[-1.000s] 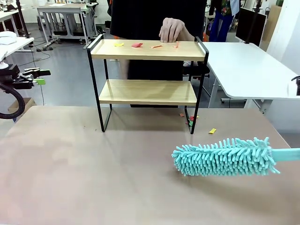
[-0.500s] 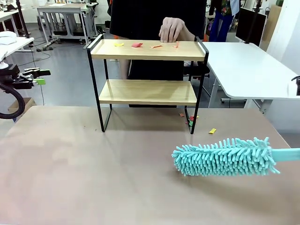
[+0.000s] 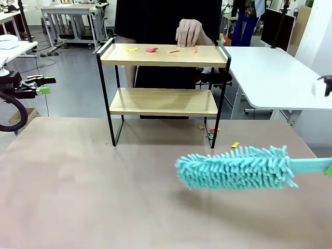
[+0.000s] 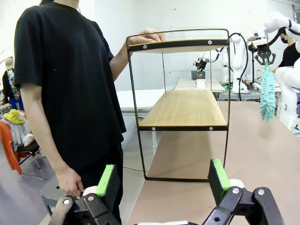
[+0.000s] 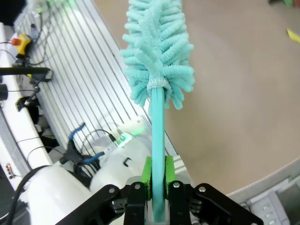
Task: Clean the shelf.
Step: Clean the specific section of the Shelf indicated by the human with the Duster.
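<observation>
**Fig. Duster approach to the shelf.** Shows right gripper [image 5: 158, 180] clamped tight on the teal handle of a microfibre duster [image 5: 157, 51], fluffy head held just above the table [image 3: 78, 181], short of the shelf [image 3: 163, 101].

Leaves left gripper [image 4: 164, 180] spread wide and empty, off the table's left side. Places the shelf at the far table edge, a person's hand [image 3: 189, 32] on its top board among paper scraps [image 3: 151, 50]. Calls, by judgement, for raising the head above that board, entering from the open front and brushing scraps forward, clear of the hand; raised end rails block sideways exit. Offers broad bare tabletop in front, tighter room between boards.
</observation>
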`<state>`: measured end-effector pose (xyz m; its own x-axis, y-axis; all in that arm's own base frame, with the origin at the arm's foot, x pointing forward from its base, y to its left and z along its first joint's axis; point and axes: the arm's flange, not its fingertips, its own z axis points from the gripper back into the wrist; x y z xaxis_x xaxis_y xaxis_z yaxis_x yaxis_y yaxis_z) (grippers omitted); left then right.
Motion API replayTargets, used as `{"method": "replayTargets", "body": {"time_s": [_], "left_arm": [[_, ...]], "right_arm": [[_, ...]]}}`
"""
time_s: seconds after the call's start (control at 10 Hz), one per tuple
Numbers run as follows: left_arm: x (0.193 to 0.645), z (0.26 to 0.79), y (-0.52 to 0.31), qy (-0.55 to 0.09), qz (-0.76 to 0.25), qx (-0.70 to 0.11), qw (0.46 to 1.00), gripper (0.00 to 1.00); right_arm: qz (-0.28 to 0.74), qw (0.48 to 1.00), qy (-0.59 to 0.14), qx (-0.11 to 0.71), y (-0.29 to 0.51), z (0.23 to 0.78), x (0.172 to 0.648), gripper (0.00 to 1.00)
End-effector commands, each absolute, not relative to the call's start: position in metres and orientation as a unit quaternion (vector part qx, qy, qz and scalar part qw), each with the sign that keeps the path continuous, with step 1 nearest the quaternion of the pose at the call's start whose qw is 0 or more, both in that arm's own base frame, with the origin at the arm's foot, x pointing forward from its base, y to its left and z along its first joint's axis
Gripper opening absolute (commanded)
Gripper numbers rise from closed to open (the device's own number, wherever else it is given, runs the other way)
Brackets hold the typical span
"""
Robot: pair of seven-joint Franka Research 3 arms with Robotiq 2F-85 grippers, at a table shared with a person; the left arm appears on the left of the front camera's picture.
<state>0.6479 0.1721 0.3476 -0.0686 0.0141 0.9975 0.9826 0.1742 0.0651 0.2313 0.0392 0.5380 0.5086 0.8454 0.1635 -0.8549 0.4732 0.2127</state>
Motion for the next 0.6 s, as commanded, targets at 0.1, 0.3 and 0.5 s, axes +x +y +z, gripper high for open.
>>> {"method": "replayTargets", "body": {"time_s": [0.1,0.3,0.5], "left_arm": [[0.645,0.350,0.171,-0.565,-0.470,-0.439,0.517,1.00],[0.645,0.350,0.171,-0.565,-0.470,-0.439,0.517,1.00],[0.645,0.350,0.171,-0.565,-0.470,-0.439,0.517,1.00]], "right_arm": [[0.503,0.841,-0.062,0.190,0.089,0.602,0.211,0.13],[0.458,0.853,-0.117,0.220,0.125,0.641,0.197,0.13],[0.416,0.870,-0.151,0.219,0.162,0.683,0.187,0.13]]}}
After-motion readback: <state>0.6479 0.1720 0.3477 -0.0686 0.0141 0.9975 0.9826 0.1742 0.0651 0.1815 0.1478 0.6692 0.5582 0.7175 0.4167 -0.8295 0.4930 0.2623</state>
